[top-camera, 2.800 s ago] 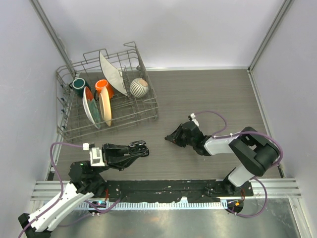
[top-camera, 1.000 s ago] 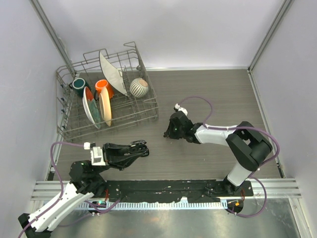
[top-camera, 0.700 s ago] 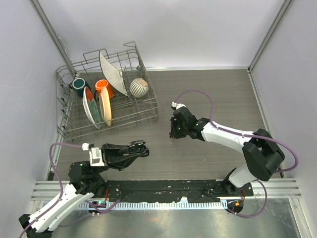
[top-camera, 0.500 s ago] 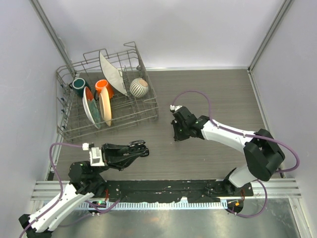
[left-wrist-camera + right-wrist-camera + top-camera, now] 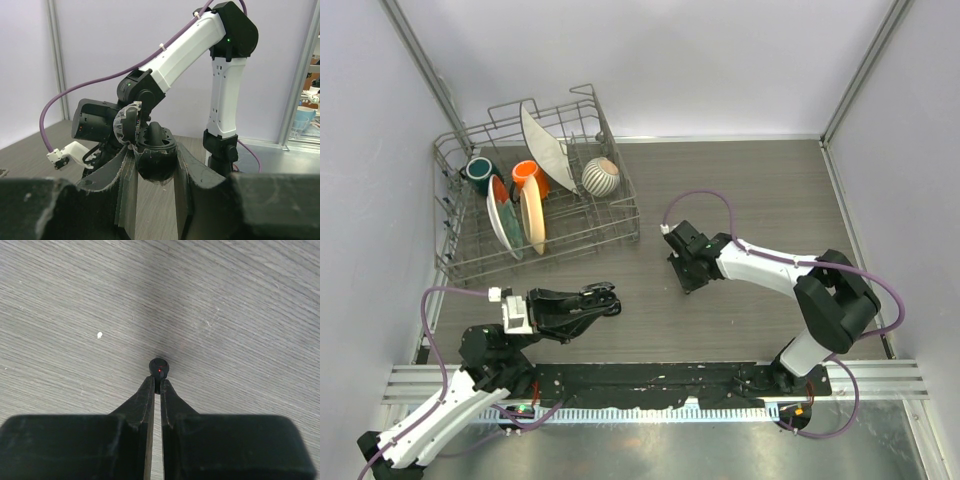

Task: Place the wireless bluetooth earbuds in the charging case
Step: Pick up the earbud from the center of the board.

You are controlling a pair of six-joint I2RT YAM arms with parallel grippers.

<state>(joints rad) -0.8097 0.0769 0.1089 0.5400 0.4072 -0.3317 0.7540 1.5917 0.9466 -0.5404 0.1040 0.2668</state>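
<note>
My right gripper [image 5: 156, 386] is shut on a tiny black earbud [image 5: 159, 367] with a small red light, pinching its stem; its round head sticks out past the tips above the wood table. In the top view that gripper [image 5: 691, 284] sits mid-table, pointing down. My left gripper [image 5: 152, 165] is shut on the open black charging case [image 5: 154, 156], held above the table with its lid up; an earbud stem [image 5: 153, 131] stands in one socket. In the top view the left gripper [image 5: 603, 300] holds the case at the near left.
A wire dish rack [image 5: 535, 205] with plates, mugs and a striped bowl stands at the back left. A small white speck [image 5: 100, 335] lies on the table near the earbud. Walls close the table on three sides.
My right gripper has stayed near the table's middle, turned to point down, and now holds the earbud slightly further right. The left arm with the case has stayed still.
</note>
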